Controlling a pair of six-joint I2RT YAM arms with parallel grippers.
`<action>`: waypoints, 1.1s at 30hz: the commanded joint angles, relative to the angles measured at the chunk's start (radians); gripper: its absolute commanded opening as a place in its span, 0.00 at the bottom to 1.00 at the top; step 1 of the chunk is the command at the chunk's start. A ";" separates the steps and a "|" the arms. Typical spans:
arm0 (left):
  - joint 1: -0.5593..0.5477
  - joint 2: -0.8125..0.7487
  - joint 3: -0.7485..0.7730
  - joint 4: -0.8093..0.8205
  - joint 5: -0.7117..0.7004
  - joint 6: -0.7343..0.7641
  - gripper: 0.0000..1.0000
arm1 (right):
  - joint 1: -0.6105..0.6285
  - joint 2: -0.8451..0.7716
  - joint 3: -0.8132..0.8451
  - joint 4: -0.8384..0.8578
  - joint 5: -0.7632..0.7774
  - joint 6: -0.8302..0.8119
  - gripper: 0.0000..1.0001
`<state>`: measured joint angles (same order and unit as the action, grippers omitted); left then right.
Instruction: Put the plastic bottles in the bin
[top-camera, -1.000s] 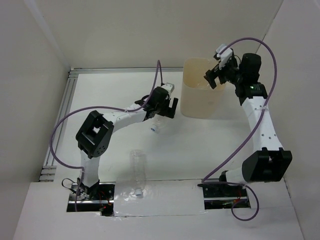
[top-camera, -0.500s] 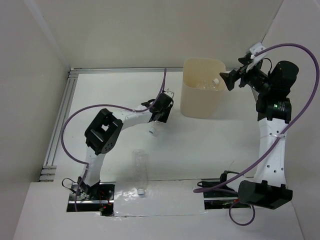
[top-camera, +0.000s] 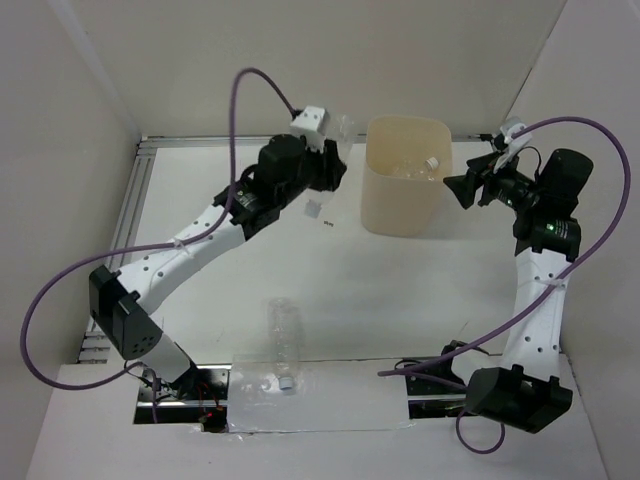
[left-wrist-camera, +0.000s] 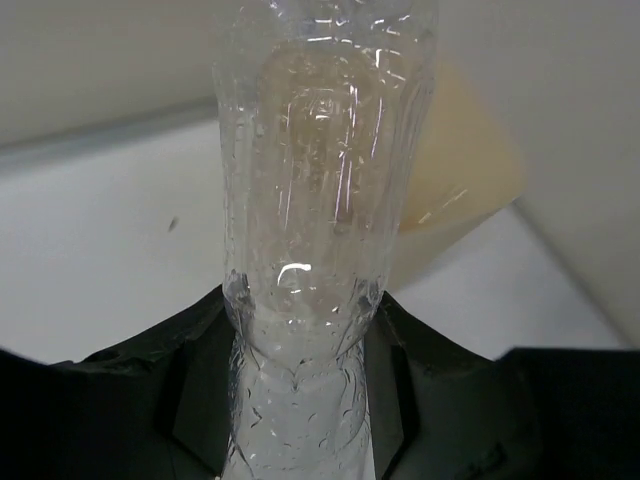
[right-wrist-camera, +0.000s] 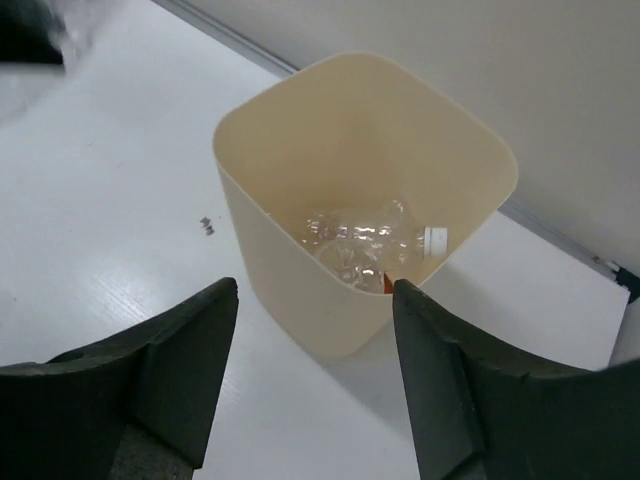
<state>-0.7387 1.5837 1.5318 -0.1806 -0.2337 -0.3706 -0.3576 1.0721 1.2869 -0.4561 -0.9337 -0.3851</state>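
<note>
White surface (top-camera: 400, 290), walled on three sides.

Bin (top-camera: 400, 212): beige, translucent, upright at far centre-right. Inside it, binned bottles (right-wrist-camera: 362, 245), clear and crumpled, one white cap against the right wall; exact count unclear.

Loose bottle (top-camera: 283, 340): clear, lying on the surface near the front edge, white cap toward the near side, well apart from both arms.

Held bottle (left-wrist-camera: 315, 180): clear, ribbed, clamped at its narrow waist by the left pincer (left-wrist-camera: 300, 310). It sits above the surface, just left of the bin.

Right pincer (right-wrist-camera: 312, 290): fingers wide apart, gripping nothing. It hangs at the bin's right side, looking down into it, not touching.
</note>
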 joint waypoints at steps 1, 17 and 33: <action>-0.024 0.004 0.137 0.186 0.109 -0.014 0.13 | -0.006 -0.041 -0.030 -0.059 -0.031 -0.037 0.73; -0.067 0.737 0.916 0.573 -0.061 -0.047 0.51 | -0.006 -0.132 -0.175 -0.398 -0.126 -0.345 0.79; -0.080 0.242 0.484 0.402 0.070 0.041 1.00 | 0.329 -0.121 -0.201 -0.564 -0.157 -0.713 0.97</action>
<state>-0.7937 2.1242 2.1654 0.1913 -0.1627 -0.3908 -0.1638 0.9691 1.1057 -1.0191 -1.1202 -1.0458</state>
